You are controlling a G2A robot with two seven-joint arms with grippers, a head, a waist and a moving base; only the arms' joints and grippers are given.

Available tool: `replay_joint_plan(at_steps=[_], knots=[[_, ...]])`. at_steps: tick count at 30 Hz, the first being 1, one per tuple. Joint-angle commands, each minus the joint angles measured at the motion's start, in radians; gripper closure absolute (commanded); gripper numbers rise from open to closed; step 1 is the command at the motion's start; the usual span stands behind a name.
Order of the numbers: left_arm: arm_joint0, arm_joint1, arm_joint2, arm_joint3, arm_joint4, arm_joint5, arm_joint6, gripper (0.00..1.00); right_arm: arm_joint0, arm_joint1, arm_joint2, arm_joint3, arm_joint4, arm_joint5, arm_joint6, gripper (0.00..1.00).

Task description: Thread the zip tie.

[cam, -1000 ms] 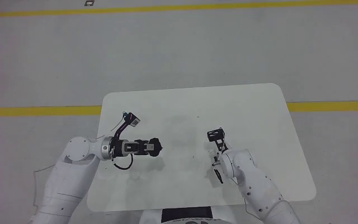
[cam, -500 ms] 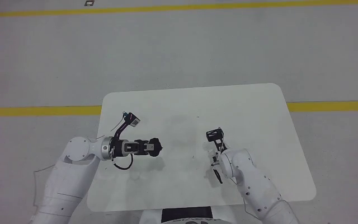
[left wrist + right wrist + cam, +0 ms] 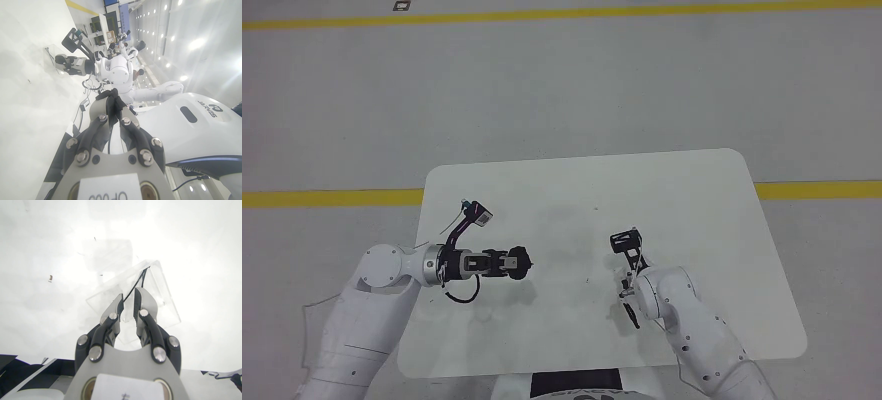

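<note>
Well, my left jaws lie level, clenched shut. My right jaws point down, parted, over the clear box [image 3: 166, 298].

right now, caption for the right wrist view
Right end effector open at a clear tray, black zip tie between its fingers.

You had a smooth, matt white table [image 3: 692, 190], lightly scuffed. On it sat a clear, glossy plastic tray [image 3: 166, 298] holding thin black plastic zip ties [image 3: 142, 276]. The right gripper [image 3: 129, 292] showed dull grey metal fingers [image 3: 149, 302], ribbed black rubber pads [image 3: 136, 302] and shiny metal screws [image 3: 159, 351].
</note>
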Motion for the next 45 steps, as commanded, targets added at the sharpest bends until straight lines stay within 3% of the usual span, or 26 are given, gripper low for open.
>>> replay_joint_plan(at_steps=[1,16,33,45], knots=[[0.000,0.000,0.000,0.000,0.000,0.000,0.000,1.00,-0.002,0.000,-0.001,-0.004,-0.003,-0.005,0.002,0.84],[0.000,0.000,0.000,0.000,0.000,0.000,0.000,1.00,0.008,-0.010,-0.024,0.017,-0.026,-0.028,0.020,0.81],[0.000,0.000,0.000,0.000,0.000,0.000,0.000,1.00,0.013,-0.019,-0.016,0.021,-0.054,-0.019,0.029,1.00],[0.000,0.000,0.000,0.000,0.000,0.000,0.000,1.00,0.001,-0.022,-0.009,0.003,-0.033,-0.060,0.027,0.77]])
